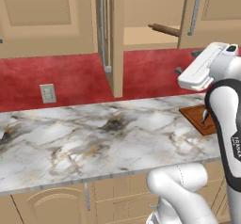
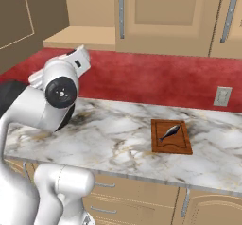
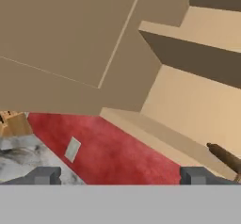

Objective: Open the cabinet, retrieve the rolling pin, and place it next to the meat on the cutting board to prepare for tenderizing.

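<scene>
On cabinet (image 1: pixel 141 11) shelf, rolling pin (image 3: pixel 226 156) lies just right of end effector (image 3: pixel 120 176); fingers wide apart, nothing held.

Cabinet (image 1: pixel 117 35) above the marble tabletop (image 1: pixel 94 133), one door swung open edge-on; rolling pin (image 1: pixel 164 29) lying on the cabinet's lower shelf; cutting board (image 1: pixel 196 117) on the tabletop below the cabinet, partly hidden behind the white arm (image 1: pixel 226 119); wall outlet (image 1: pixel 47 93) left of the cabinet's open door.
</scene>
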